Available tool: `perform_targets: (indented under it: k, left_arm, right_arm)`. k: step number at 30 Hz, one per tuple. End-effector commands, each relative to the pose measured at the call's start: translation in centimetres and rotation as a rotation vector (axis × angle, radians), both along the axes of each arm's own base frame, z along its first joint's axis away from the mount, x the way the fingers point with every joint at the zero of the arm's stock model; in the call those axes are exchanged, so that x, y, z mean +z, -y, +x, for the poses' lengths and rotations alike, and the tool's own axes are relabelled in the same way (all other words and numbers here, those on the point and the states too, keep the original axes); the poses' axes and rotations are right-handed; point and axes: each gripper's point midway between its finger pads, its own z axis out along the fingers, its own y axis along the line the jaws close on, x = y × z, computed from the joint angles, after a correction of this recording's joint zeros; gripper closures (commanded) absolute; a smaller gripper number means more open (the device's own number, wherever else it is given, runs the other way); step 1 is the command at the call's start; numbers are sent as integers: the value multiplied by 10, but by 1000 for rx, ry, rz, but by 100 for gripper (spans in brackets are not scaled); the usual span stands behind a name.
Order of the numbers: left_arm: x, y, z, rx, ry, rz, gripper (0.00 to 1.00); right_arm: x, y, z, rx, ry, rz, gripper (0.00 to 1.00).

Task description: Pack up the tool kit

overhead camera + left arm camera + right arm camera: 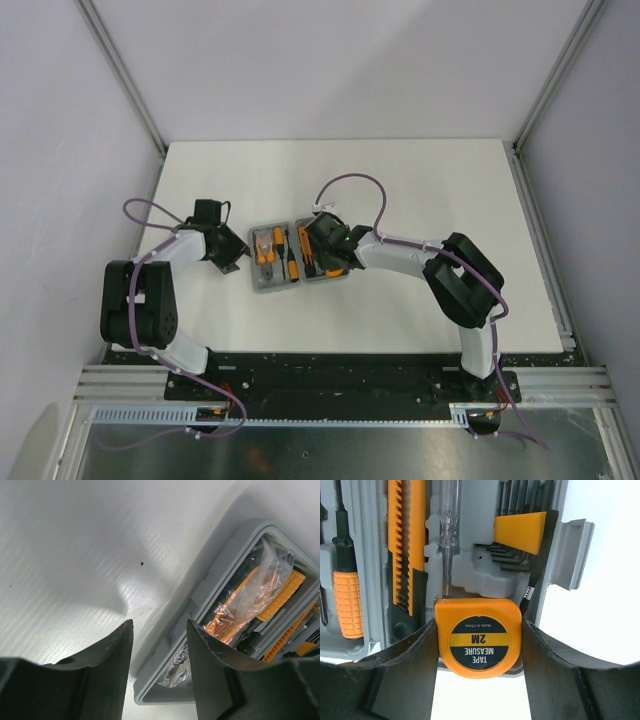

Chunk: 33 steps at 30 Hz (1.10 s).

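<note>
Grey plastic, the case [297, 258] lay open and flat on the white table [400, 190], about midway between the two arms, with orange-and-black tools filling both halves. The right gripper [325, 245] hung over the right half. In its wrist view the jaws pinched the tape measure [479, 637], one finger pressed against each side of the orange body, the round black-and-yellow label facing the camera. The tape measure sat at the near end of that half, its lower edge showing past the rim; whether it was fully seated in its slot could not be told. Beyond it lay the knife [407, 545] in its slot, a screwdriver [347, 602] with a ribbed orange grip to the left, a clear-shafted tester [448, 530] just beside the knife, and a fan of hex keys [520, 530] in an orange holder. The left gripper [232, 262] hovered just beside the case's left edge with its jaws spread; its wrist view showed bare table and the case rim [215, 575] between the fingers, and crinkled clear wrap [250, 595] lying over orange handles inside.
</note>
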Motion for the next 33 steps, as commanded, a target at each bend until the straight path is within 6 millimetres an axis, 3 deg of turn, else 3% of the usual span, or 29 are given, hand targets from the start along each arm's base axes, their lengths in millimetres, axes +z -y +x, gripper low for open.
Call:
perform_targets:
  k: [1, 5, 14, 19, 22, 28, 33]
  left_arm:
    - [-1, -6, -6, -1, -14, 21, 48]
    - [-2, -6, -6, 0, -17, 19, 48]
    - [-1, -6, -6, -4, -14, 19, 48]
    - [-1, -6, -6, -6, -14, 15, 48]
    - [-1, -6, -6, -9, -15, 14, 48]
    - [3, -6, -5, -20, -2, 17, 44]
    - [6, -6, -5, -30, 11, 21, 37]
  right_arm:
    - [-13, 29, 10, -33, 48, -117, 66]
    - [-15, 31, 11, -42, 57, -124, 65]
    - [-50, 39, -4, -4, -24, -158, 65]
    - [-59, 52, -9, 30, -63, -181, 66]
    - [-43, 50, -3, 49, -30, -156, 65]
    - [17, 30, 20, 72, 72, -11, 62]
    - [26, 28, 25, 94, 74, -15, 60]
